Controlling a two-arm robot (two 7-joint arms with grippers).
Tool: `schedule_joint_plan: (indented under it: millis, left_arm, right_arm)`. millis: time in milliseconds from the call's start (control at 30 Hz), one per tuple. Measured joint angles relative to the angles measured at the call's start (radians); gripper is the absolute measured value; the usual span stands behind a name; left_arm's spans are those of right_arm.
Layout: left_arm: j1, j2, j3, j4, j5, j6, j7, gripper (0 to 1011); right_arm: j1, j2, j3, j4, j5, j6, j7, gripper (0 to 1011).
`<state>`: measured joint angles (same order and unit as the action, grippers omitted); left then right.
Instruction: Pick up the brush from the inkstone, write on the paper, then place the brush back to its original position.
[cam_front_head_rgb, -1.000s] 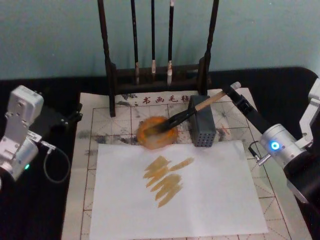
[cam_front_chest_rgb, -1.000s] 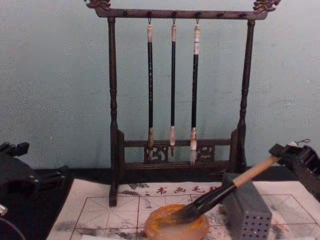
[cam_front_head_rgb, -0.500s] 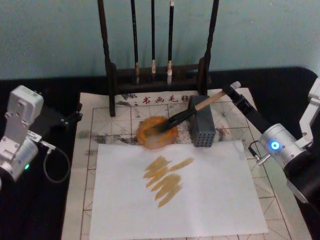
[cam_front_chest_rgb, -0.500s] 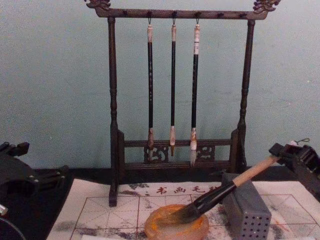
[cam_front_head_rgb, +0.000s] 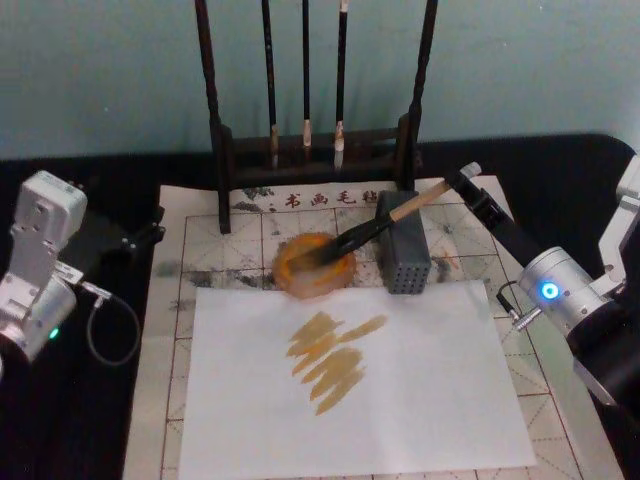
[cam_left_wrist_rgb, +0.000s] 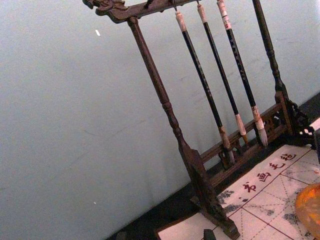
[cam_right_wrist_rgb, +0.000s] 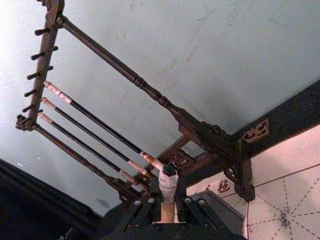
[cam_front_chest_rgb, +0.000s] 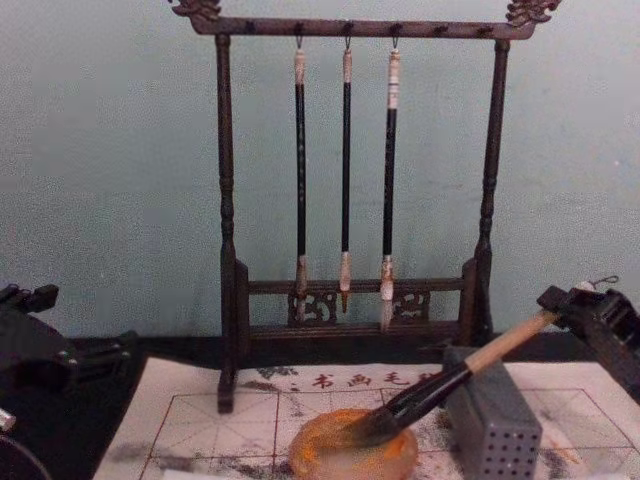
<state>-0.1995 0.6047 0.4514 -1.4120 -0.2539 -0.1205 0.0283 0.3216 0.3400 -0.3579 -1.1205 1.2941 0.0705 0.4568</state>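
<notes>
The brush (cam_front_head_rgb: 372, 228) lies slanted, its dark bristles in the round orange inkstone (cam_front_head_rgb: 314, 266) and its wooden handle across the top of a grey perforated block (cam_front_head_rgb: 403, 255). My right gripper (cam_front_head_rgb: 462, 184) is shut on the handle's white-wrapped end (cam_right_wrist_rgb: 168, 184), behind and right of the block. From the chest, the brush (cam_front_chest_rgb: 440, 385) rises from the inkstone (cam_front_chest_rgb: 352, 456) to the right gripper (cam_front_chest_rgb: 578, 308). The paper (cam_front_head_rgb: 220, 245) with red grid lines lies under a plain white sheet (cam_front_head_rgb: 420, 400) that bears orange-brown strokes. My left arm (cam_front_head_rgb: 40, 265) rests parked at the left.
A dark wooden rack (cam_front_head_rgb: 222, 150) with three thin hanging brushes (cam_front_chest_rgb: 345, 170) stands at the paper's far edge, just behind the inkstone. Black cloth (cam_front_head_rgb: 80, 420) covers the table either side. A cable loops by the left arm.
The bristles stay still within the inkstone. Both arms stay nearly where they were.
</notes>
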Motion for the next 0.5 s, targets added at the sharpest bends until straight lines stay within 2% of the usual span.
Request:
schedule_joint_plan:
  millis: [200,300,500]
  left_arm:
    - [0.000,0.000,0.000,0.000,0.000,0.000,0.000,1001]
    - [0.000,0.000,0.000,0.000,0.000,0.000,0.000,1001]
    - [0.000,0.000,0.000,0.000,0.000,0.000,0.000,1001]
  right_arm:
    - [0.000,0.000,0.000,0.000,0.000,0.000,0.000,311]
    - [0.000,0.000,0.000,0.000,-0.001,0.000,0.000,450]
    - [0.000,0.000,0.000,0.000,-0.001,0.000,0.000,603]
